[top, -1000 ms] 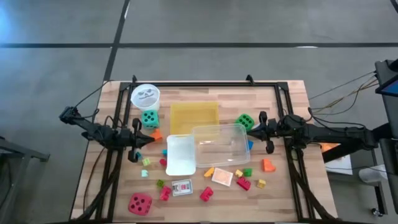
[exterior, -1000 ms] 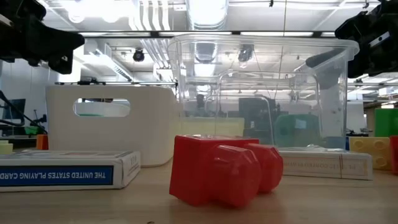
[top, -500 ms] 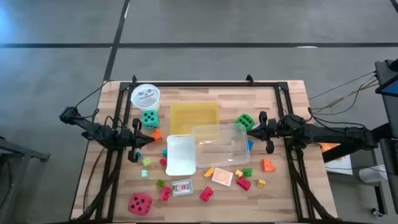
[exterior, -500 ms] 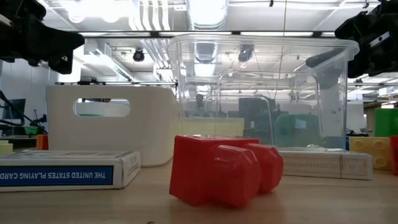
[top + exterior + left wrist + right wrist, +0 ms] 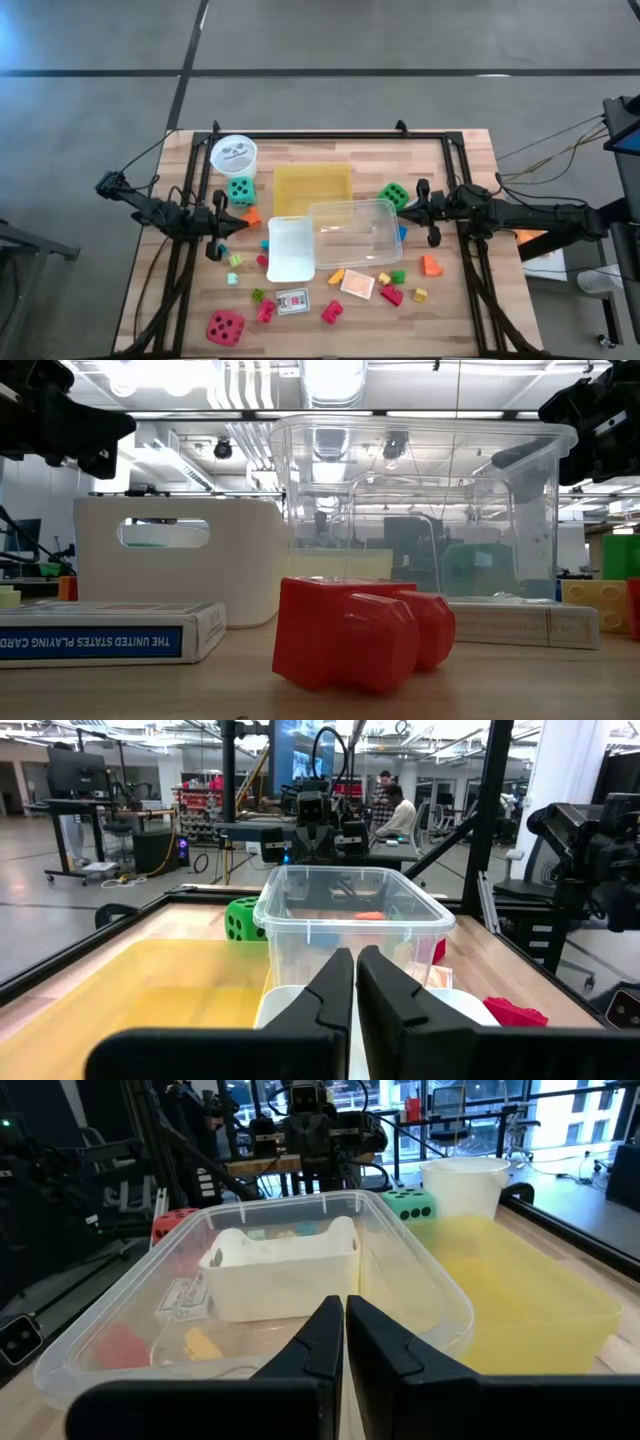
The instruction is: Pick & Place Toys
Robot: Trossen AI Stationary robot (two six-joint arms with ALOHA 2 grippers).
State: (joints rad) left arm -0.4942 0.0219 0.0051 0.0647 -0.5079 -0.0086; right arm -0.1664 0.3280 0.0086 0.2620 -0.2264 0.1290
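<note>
Small bright blocks lie scattered on the wooden table near its front: a red block, an orange block, a red die, a card pack. A teal die and a green die sit farther back. My left gripper hovers shut at the table's left, empty. My right gripper hovers shut at the right, beside the clear box, empty. In the low view a red block lies in front, a card pack to its left.
A yellow tray sits at the back centre, the clear plastic box in front of it, a white bin to its left. A white round cup stands at the back left. A black frame runs along the table's edges.
</note>
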